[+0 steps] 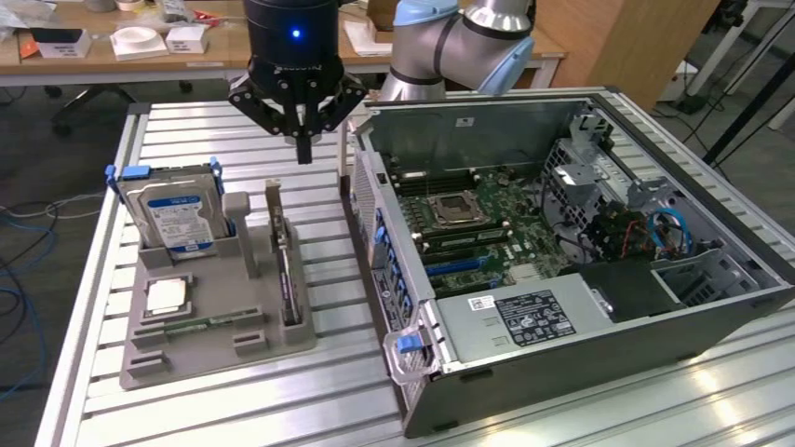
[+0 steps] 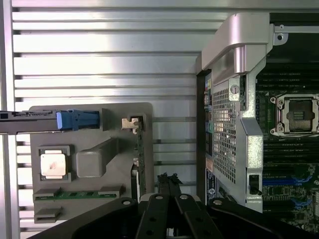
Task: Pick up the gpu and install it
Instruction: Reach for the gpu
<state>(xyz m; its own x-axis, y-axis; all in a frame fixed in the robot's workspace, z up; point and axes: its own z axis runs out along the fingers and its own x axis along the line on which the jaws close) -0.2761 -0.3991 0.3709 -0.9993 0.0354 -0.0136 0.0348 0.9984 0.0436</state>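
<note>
A ribbed aluminium surface (image 1: 186,130) stands in a workshop with wooden desks (image 1: 106,63) behind. On it sit a grey moulded tray (image 1: 255,326) and an open black computer case (image 1: 746,279). Print on the silver hard drive's blue-white label (image 1: 181,209) is too small to read. The thin dark gpu (image 1: 283,261) (image 2: 141,164) stands on edge in the tray slot nearest the case. The black end effector (image 1: 304,154) (image 2: 168,181), fingers pressed together and holding nothing, hovers above near the card's far end, apart from it.

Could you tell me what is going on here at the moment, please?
A robot arm's pincer, shut and empty, hangs over the table between the grey holder and the open computer case. The gpu stands on edge in the holder, not yet picked up.
</note>
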